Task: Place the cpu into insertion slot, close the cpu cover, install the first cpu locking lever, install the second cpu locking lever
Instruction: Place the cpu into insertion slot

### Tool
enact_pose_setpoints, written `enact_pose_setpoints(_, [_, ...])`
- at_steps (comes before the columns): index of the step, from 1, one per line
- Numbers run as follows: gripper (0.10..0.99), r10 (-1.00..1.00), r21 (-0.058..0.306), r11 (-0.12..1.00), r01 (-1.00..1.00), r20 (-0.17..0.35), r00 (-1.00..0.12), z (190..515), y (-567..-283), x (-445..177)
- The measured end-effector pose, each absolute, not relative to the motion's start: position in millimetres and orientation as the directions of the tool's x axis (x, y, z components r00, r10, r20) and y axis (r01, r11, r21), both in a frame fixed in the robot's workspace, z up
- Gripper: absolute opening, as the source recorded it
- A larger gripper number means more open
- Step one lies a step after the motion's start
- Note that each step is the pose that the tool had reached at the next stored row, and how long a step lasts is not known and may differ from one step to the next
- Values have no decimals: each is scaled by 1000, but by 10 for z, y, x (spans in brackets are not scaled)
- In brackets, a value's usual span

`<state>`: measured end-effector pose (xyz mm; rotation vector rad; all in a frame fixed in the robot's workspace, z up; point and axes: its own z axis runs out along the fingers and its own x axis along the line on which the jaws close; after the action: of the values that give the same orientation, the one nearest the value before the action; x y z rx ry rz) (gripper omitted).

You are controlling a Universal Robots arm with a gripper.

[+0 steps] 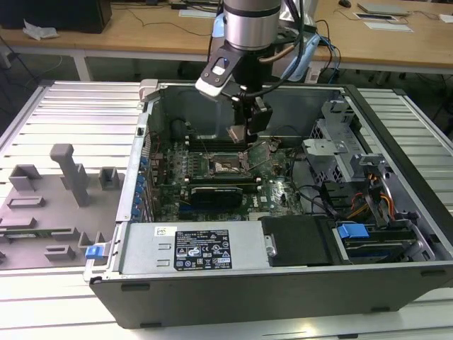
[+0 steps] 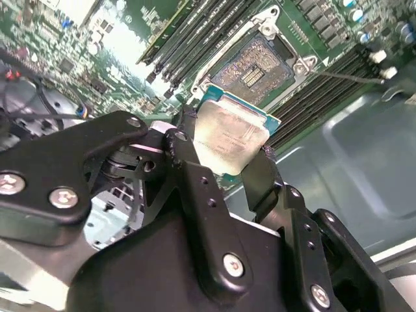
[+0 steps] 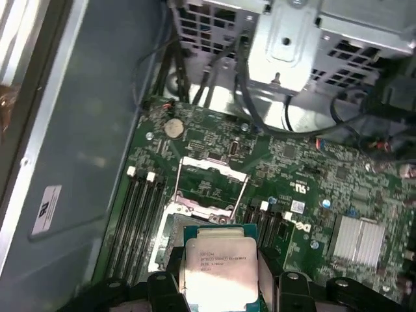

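Note:
My gripper (image 1: 244, 127) is shut on the cpu (image 1: 236, 133), a small square chip with a silver top and green edge, and holds it in the air inside the open computer case. In both wrist views the black fingers (image 2: 188, 162) clamp opposite edges of the cpu (image 2: 231, 140) (image 3: 221, 266). The insertion slot (image 2: 253, 68) lies uncovered on the green board, a short way below the chip and apart from it; in the exterior view it is the square socket (image 1: 226, 166). The cpu cover (image 3: 209, 164) stands swung open beyond the slot, with thin wire levers (image 3: 242, 188) raised beside it.
Long black memory slots (image 3: 140, 208) flank the socket on both sides. A metal drive cage (image 1: 333, 152) and cables stand at the exterior view's right, and the power supply (image 1: 191, 248) lies along the front. The case wall (image 1: 145, 142) rises close by. A grey fixture tray (image 1: 49, 205) sits outside the case.

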<state>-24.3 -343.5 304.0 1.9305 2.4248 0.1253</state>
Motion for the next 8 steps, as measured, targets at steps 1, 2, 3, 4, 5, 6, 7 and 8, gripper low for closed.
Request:
enact_pose_setpoints(1, [533,982,88,186,979,19,-189,3036,-3435,-243])
enact_pose_setpoints(2, [533,986,88,162,983,19,-164,3034,-3435,-243])
enact_pose_setpoints(3, [533,991,88,131,987,19,-133,3031,-3435,-243])
enact_pose_setpoints(4, [533,995,88,97,991,19,-99,3028,-3435,-243])
enact_pose_setpoints(5, [533,996,88,82,993,19,-84,3027,-3435,-243])
enact_pose_setpoints(6, [533,998,88,65,994,19,-67,3025,-3435,-243])
enact_pose_setpoints(7, [533,999,88,48,995,19,-50,3023,-3435,-243])
enact_pose_setpoints(8, [533,999,88,33,996,19,-35,3022,-3435,-243])
